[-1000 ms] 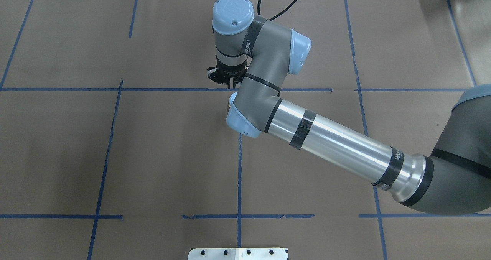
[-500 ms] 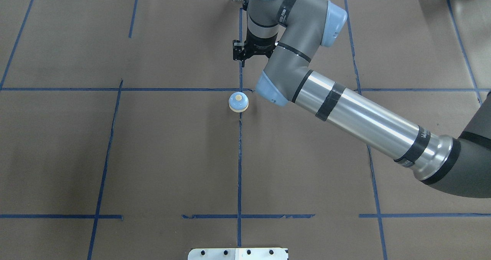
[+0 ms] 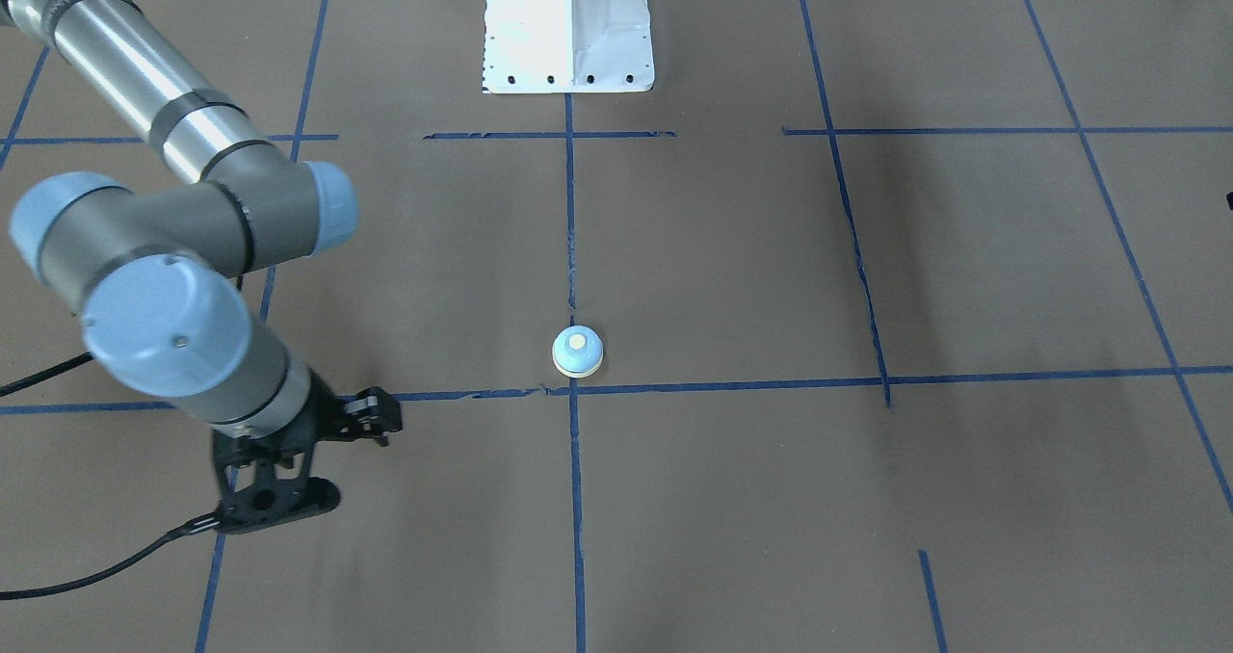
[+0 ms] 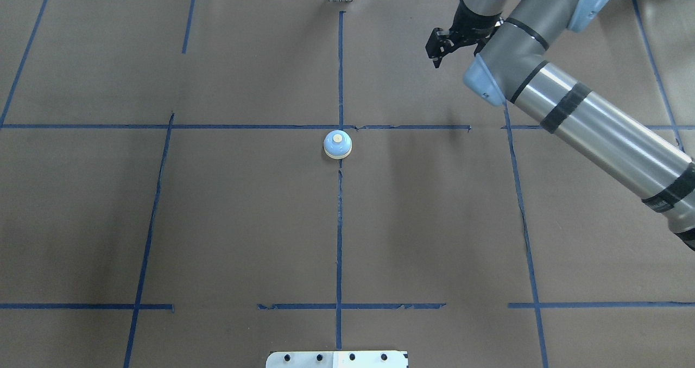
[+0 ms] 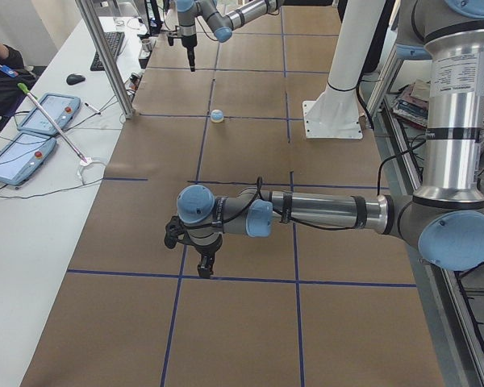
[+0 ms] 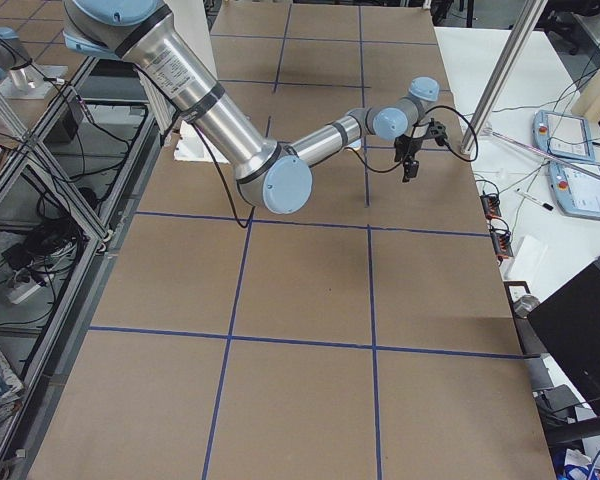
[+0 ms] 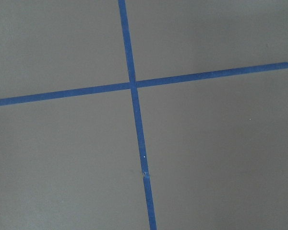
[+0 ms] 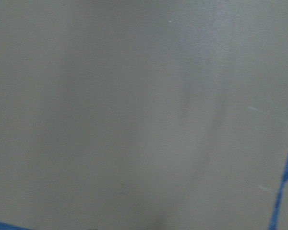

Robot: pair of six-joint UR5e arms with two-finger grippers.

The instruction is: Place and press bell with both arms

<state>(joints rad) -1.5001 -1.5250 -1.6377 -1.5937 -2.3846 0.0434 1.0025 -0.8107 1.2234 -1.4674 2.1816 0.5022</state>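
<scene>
The bell, a light-blue dome with a cream button, stands alone just on my side of the central tape cross. It also shows in the front view and the left view. My right gripper hangs over the far right of the table, well away from the bell. It looks open and holds nothing, as the front view also shows. My left gripper shows only in the left view, high over a tape cross far to the bell's left. I cannot tell whether it is open or shut.
The table is brown paper with a grid of blue tape lines. The white bolted pedestal stands at my near edge. Beyond the far edge a side table holds tablets and a metal post.
The right arm has lifted off the table's middle and swung to the far right. The bell, hidden under the arm a second ago, now stands uncovered and has not moved since.
</scene>
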